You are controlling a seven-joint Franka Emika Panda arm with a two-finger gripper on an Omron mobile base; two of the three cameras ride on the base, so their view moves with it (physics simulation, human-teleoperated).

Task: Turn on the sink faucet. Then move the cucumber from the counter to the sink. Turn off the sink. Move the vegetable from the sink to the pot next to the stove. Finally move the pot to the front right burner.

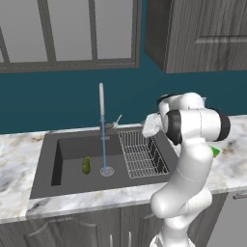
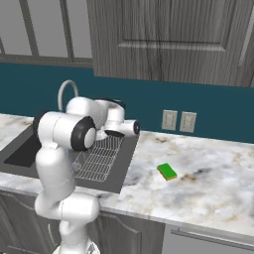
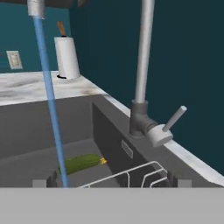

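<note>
Tool point(image 3: 112, 181) spread wide, pinching nothing; its two dark tips sit low in the hand view, pointed toward the small lever handle point(image 3: 168, 127) of the tall slim silver gooseneck faucet point(image 3: 142, 65). Lever near, not touched.

Water on: a thin blue stream point(image 1: 103, 144) falls from the spout to the round silver drain point(image 1: 106, 171).

Small stubby dark-green cucumber point(image 1: 86, 165) lies on the floor of the large dark-grey rectangular sink basin point(image 1: 46, 169), just left of the stream, apart from the wire rack insert point(image 1: 140, 153) on the right.

White-grey marble tabletop point(image 2: 208, 183) carries a green sponge point(image 2: 167, 171), well apart from the sink.

Judged progress: faucet opened, cucumber delivered to sink. Step in hand looks like shutting off the water. Left: cucumber to pot, pot to front right burner.
</note>
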